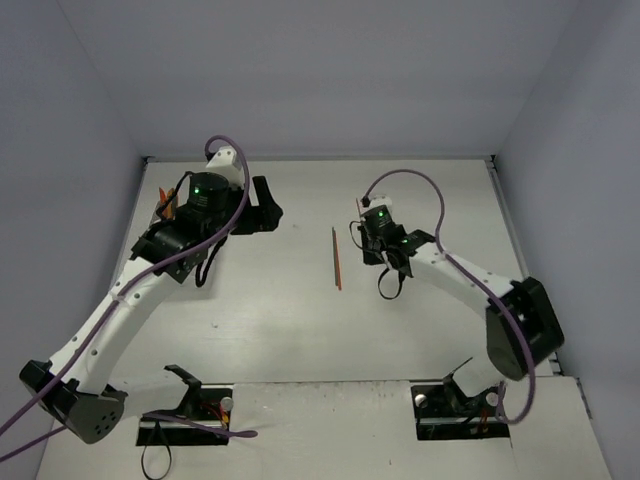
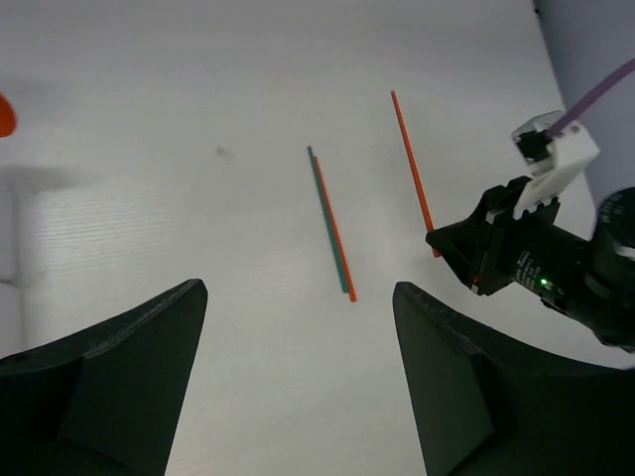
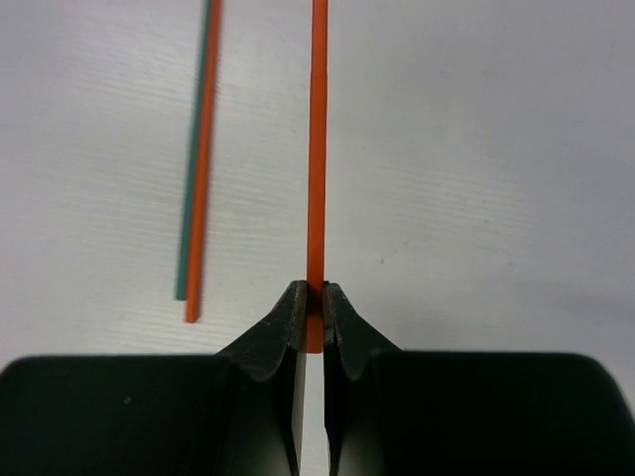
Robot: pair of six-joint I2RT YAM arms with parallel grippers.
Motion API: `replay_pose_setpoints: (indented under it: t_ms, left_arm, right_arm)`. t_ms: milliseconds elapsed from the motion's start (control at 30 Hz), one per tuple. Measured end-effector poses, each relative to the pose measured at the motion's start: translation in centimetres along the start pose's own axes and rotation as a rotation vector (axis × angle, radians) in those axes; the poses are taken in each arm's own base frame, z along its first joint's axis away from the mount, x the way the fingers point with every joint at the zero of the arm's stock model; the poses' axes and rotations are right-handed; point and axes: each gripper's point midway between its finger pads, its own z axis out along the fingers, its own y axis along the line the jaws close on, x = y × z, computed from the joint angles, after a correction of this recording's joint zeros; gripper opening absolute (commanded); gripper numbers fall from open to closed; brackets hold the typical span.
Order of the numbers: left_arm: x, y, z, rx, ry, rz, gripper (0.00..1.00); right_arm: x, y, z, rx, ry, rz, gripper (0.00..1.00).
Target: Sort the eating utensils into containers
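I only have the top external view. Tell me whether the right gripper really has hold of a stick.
Observer: Yes. In the right wrist view the right gripper is shut on the near end of one orange stick.
Operator: Say what the thin line to its left is. It looks like a single stick from here.
Observer: It is two: a teal stick and a second orange stick, lying tight side by side and apart from the held one.
Operator: Now check the left gripper.
Observer: In its own wrist view the left gripper is open, with nothing between its fingers.
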Motion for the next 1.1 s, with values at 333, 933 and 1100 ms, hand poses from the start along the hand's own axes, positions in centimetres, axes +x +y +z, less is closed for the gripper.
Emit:
replay_pose_setpoints:
  t_ms: [333,933,1100]
  left_arm:
    - [-0.5,-6.8,2.2,0.179,0.002,-0.061,0.73]
    - [-0.3,-10.3,5.2,0.218,-0.026,-0.089,0.52]
    - [-0.9,-10.6,5.5,0.218,-0.055,-0.101,0.32]
  right_arm:
    - [-8.3,5.5,-12.4,-0.304,-0.383,-0.055,0.0]
    - [-8.5,9.6,-15.2,-0.465,-0.411,-0.112,0.0]
    - [-8.6,9.8,-15.4,-0.476,-0.415,-0.11,0.0]
